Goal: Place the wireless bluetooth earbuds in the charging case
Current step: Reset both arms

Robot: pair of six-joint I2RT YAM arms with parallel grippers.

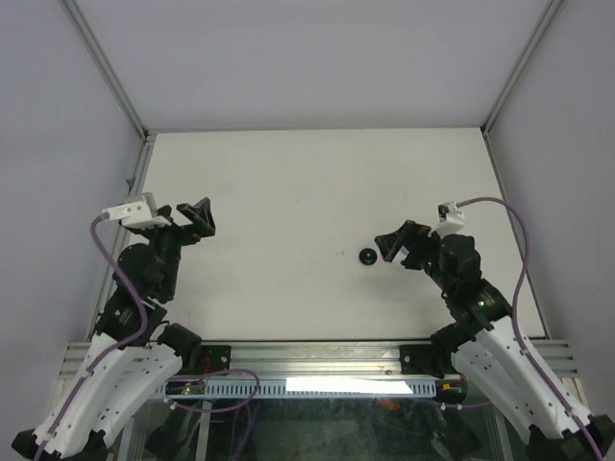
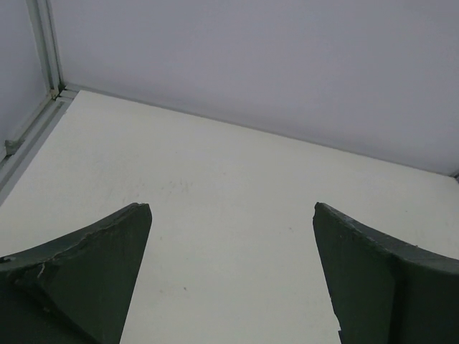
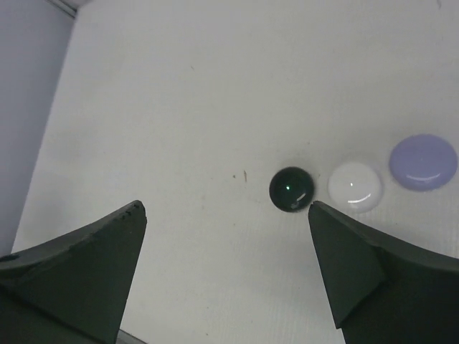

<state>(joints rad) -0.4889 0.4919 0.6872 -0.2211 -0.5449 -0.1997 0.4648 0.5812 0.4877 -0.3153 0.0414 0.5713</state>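
- Right gripper, near the table's right side, has its fingers spread wide with nothing between the pads; the top view shows it pointing left across the table.
- Left gripper is likewise spread wide and holds nothing. In the top view it sits over the table's left side, well apart from the cases.
- Black case, a small glossy round piece, lies flat on the table just ahead of the right gripper. In the wrist view it sits inside the gap, close to the tip of the finger on the right of the picture; whether the two touch cannot be told.
- From above, the black case sits just left of the right gripper's tips, at mid-depth on the table and right of its centre.
- White case lies just beside the black one, a narrow gap between them, beyond the same fingertip and outside the gap.
- Lilac case ends the row, near the white one and a little farther out. Only a bit of the pale cases can be made out from above.
- Beyond the left gripper, bare tabletop runs to a pale wall, with a metal rail in the far left corner.
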